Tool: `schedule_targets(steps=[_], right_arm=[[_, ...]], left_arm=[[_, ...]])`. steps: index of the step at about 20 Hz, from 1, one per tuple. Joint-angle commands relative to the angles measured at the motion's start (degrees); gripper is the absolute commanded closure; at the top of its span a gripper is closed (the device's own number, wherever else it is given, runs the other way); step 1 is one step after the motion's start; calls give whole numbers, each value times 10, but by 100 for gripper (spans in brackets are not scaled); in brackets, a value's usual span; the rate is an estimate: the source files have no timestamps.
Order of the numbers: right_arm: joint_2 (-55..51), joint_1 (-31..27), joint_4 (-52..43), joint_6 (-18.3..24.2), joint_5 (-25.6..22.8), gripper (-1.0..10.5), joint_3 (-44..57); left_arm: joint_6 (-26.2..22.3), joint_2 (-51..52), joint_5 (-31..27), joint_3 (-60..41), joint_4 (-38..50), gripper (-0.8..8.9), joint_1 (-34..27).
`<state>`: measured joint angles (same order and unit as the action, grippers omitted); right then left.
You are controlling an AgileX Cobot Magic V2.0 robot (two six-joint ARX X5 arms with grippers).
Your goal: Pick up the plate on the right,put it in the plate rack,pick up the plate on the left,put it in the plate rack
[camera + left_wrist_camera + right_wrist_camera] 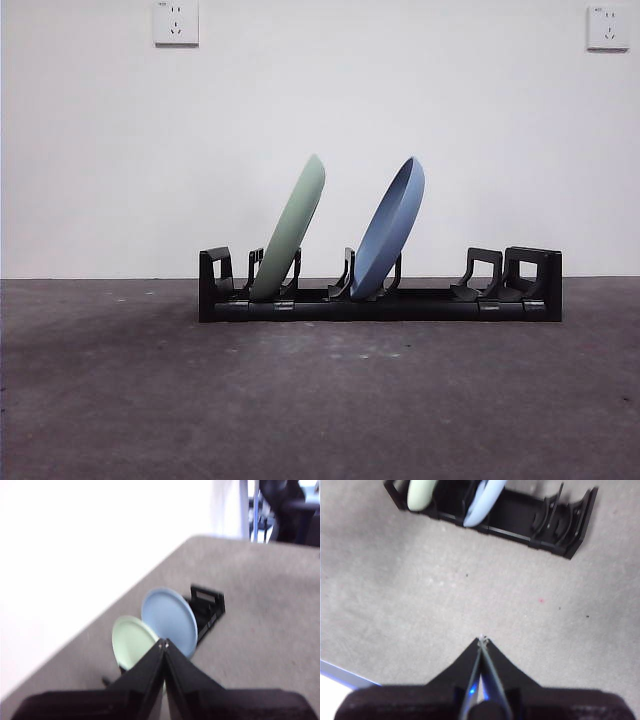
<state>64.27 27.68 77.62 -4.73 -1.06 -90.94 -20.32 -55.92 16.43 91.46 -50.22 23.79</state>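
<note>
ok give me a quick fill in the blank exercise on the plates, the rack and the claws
1. Both plates stand tilted in the plate rack; the green plate and the ____ plate.
2. In the front view the green plate sits nearer the rack's ____ end.
3. The prong slots at the rack's right end hold ____ plates.
4. The left claw and right claw both have their jaws ____.

Missing words: blue; left; no; shut

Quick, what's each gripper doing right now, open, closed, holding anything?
Left gripper: closed, holding nothing, raised away from the plates in the plate rack.
Right gripper: closed, holding nothing, over bare table in front of the rack.
</note>
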Motion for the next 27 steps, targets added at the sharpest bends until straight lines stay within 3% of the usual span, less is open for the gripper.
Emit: schedule_targets(steps=[1, 6, 10, 15, 19, 27], right_arm=[[18, 0, 13, -2, -1, 945, 5], [59, 0, 13, -2, -1, 945, 5], [76, 0, 12, -2, -1, 945, 5], [80, 0, 12, -2, -1, 945, 5], [80, 0, 12, -2, -1, 945, 5], [80, 0, 12, -2, -1, 945, 5]], left_arm=[[-27, 50, 56, -109, 108, 817, -54], [-28, 181, 17, -396, 347, 817, -129], [-27, 276, 10, -568, 431, 817, -171], [-14, 402, -21, -735, 441, 817, -212], [24, 482, -32, -834, 439, 817, -231], [101, 557, -27, -910, 414, 817, -235]])
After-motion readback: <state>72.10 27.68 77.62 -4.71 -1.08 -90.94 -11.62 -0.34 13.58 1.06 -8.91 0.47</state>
